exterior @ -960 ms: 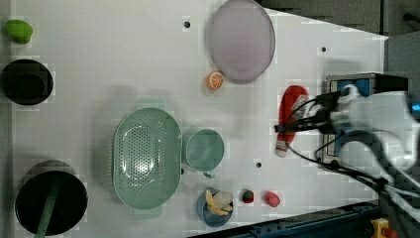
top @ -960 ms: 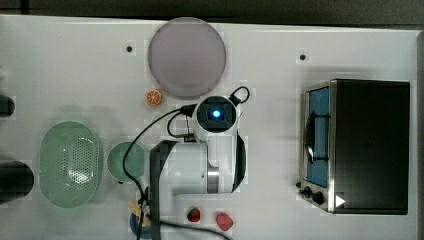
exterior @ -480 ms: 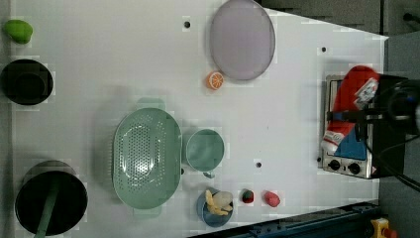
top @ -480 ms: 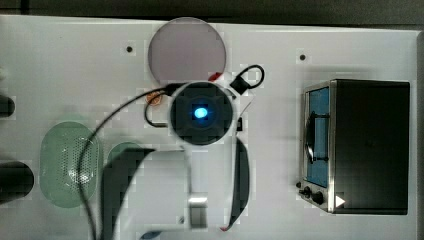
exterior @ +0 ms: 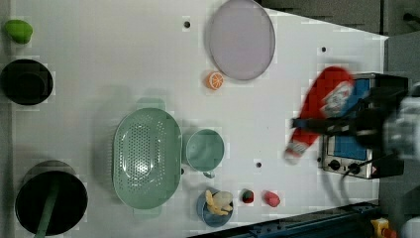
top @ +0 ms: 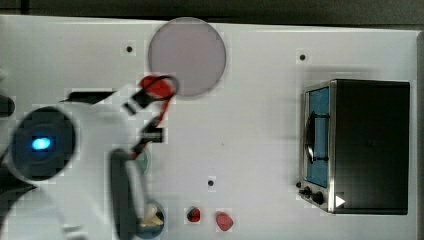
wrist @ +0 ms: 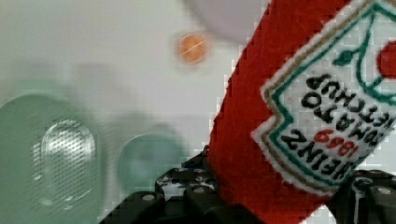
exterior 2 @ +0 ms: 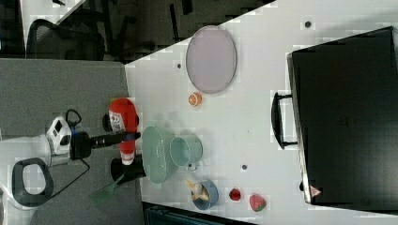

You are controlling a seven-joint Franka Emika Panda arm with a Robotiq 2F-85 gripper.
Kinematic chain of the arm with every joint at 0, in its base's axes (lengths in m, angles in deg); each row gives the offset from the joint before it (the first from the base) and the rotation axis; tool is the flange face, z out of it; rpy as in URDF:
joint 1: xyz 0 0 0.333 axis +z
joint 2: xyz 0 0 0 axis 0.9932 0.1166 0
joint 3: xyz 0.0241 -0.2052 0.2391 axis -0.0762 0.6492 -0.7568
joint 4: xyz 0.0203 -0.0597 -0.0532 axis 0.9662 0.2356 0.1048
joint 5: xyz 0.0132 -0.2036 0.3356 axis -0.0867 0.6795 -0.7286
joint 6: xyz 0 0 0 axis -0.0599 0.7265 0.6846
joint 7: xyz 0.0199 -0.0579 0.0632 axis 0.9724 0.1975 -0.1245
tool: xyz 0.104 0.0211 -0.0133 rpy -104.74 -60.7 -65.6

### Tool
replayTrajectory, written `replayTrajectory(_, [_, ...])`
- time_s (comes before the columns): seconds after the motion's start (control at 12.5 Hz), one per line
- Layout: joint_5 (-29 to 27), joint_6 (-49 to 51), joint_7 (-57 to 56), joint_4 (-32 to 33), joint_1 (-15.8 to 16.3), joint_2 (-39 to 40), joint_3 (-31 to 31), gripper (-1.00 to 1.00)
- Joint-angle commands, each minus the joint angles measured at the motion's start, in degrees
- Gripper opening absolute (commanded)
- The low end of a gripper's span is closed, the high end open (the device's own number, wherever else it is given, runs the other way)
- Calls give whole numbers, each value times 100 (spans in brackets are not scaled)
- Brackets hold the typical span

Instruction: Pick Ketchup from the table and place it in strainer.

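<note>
The Ketchup (exterior: 324, 101), a red bottle with a white label, hangs in the air well above the table, tilted, with my gripper (exterior: 317, 124) shut across its body. In the right view the Ketchup (exterior 2: 123, 119) and gripper (exterior 2: 126, 137) sit just to the right view's left of the strainer (exterior 2: 154, 152). Up close in the wrist view, the Ketchup (wrist: 280, 116) rises from between my black fingers (wrist: 187, 196), and the strainer (wrist: 56, 149) lies blurred below. The mint-green strainer (exterior: 146, 158) rests on the table with nothing in it. A bit of the Ketchup (top: 155, 87) shows beside my arm in the top view.
A round green cup (exterior: 204, 149) touches the strainer's side. Also on the table are a lilac plate (exterior: 241, 38), an orange slice (exterior: 215, 80), a toaster oven (top: 360, 145), two strawberries (exterior: 270, 198), a blue bowl (exterior: 215, 206) and black bowls (exterior: 25, 82).
The Ketchup has left the table in my grip and risen high. My arm has swung toward the top view's left, and now covers the strainer there.
</note>
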Motion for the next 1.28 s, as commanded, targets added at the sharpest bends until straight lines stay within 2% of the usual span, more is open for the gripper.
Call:
replayTrajectory(0.08, [2,-20,1337,42,258,308,-536,23])
replayTrajectory(0.56, [22,-1421,2482,44,311,1335,-1558,23])
replayTrajectory(0.72, [145,-1903,3002,46,378,1787,-1707,23])
replayTrajectory(1.04, [744,-2781,3649,54,594,2669,-1700,23])
replayTrajectory(1.12, [745,-2962,3781,59,620,2864,-1697,27])
replayTrajectory(1.28, [858,-3083,3828,64,662,3154,-1689,68])
